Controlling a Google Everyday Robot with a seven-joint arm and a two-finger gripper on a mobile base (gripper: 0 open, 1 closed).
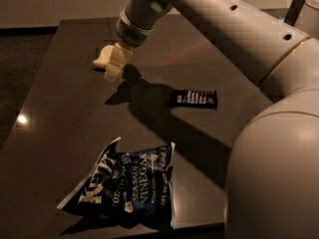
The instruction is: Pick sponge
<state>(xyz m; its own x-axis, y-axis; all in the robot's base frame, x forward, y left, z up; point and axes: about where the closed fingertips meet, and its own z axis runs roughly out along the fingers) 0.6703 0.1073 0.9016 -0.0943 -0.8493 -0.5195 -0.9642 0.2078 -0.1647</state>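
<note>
The gripper (112, 71) hangs over the far left part of the dark table (60, 113). It sits right in front of the pale sponge (101, 58) and hides part of it. A small black bar (194, 98) lies off to the right. A blue chip bag (124, 188) lies near the front edge.

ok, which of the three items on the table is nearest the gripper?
The pale yellow sponge, at the far end, right beside the gripper; black bar and chip bag lie well clear.
</note>
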